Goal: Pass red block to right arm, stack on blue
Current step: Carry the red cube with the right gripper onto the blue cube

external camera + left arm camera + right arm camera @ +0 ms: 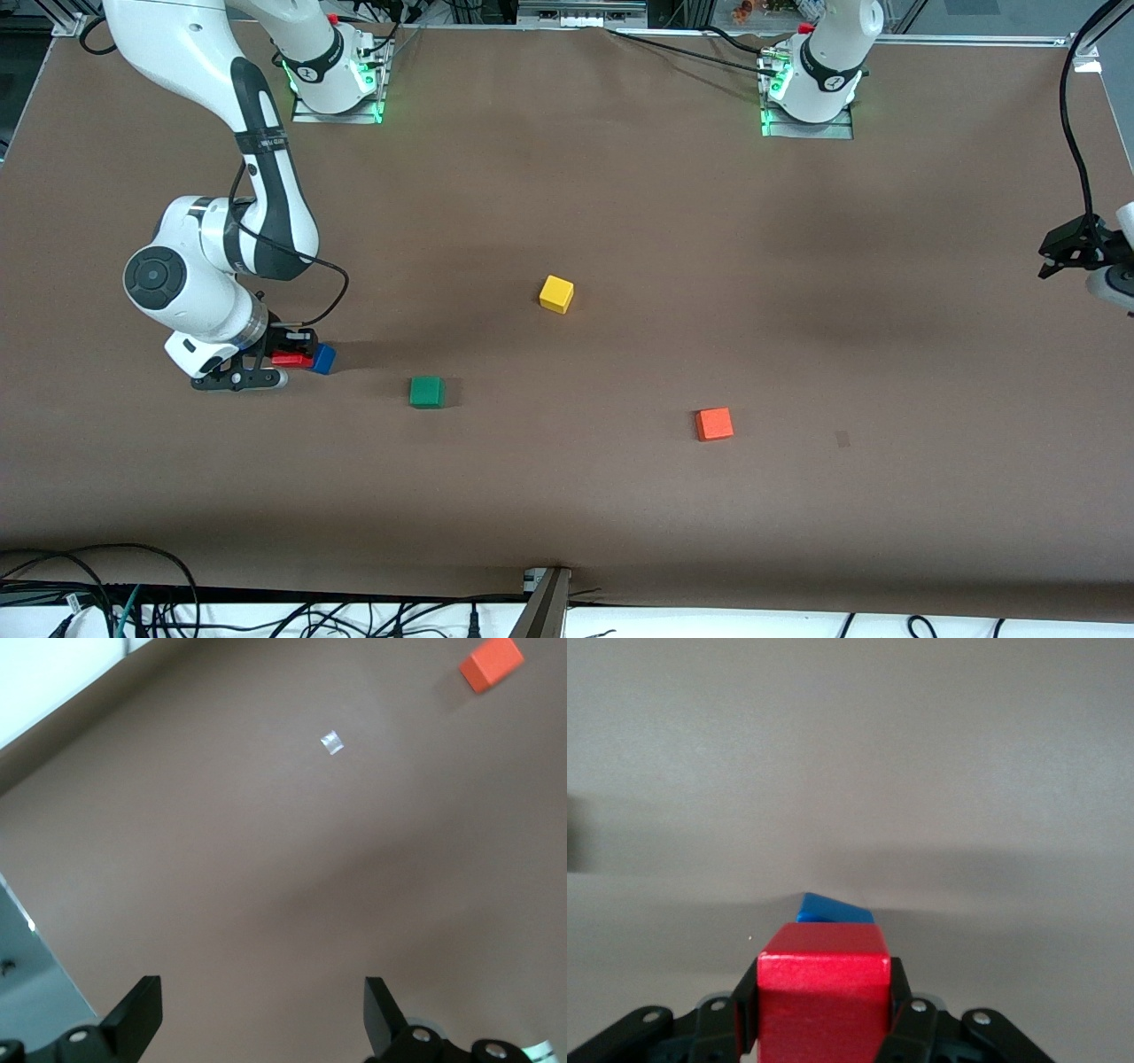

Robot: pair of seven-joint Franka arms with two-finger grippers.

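The right end effector (pixel 285 359) grips the small deep-red matte cube (pixel 822 992) just over the small bright-blue matte cube (pixel 834 909) (toward the right arm's end of the brown tabletop (pixel 620 221)); the left end effector (pixel 257 1019) moves away, fingers spread.

Right gripper (pixel 822 1010) clamps the deep-red matte cube (pixel 822 997), with the bright-blue matte cube (pixel 833 909) peeking just past it on the brown counter (pixel 850 753).
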